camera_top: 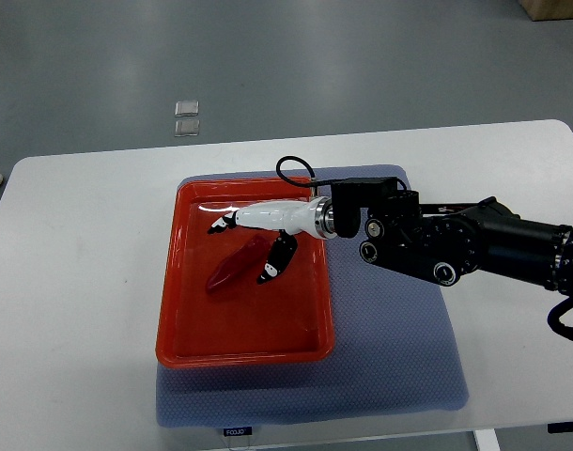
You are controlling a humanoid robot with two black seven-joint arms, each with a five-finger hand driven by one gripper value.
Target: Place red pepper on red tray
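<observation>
A red pepper [234,267] lies inside the red tray [244,348], left of the tray's middle. My right hand [252,242], white with black fingertips, reaches in from the right and hovers over the tray just above the pepper's right end. Its fingers are spread and relaxed; a thumb tip [271,269] hangs next to the pepper, and I cannot tell if it touches it. The hand holds nothing. Only a bit of the left hand is in view, at the left edge.
The tray rests on a blue-grey mat [399,366] on a white table [70,282]. The black right forearm [456,242] crosses the mat. Two small clear squares [186,116] lie on the floor beyond the table.
</observation>
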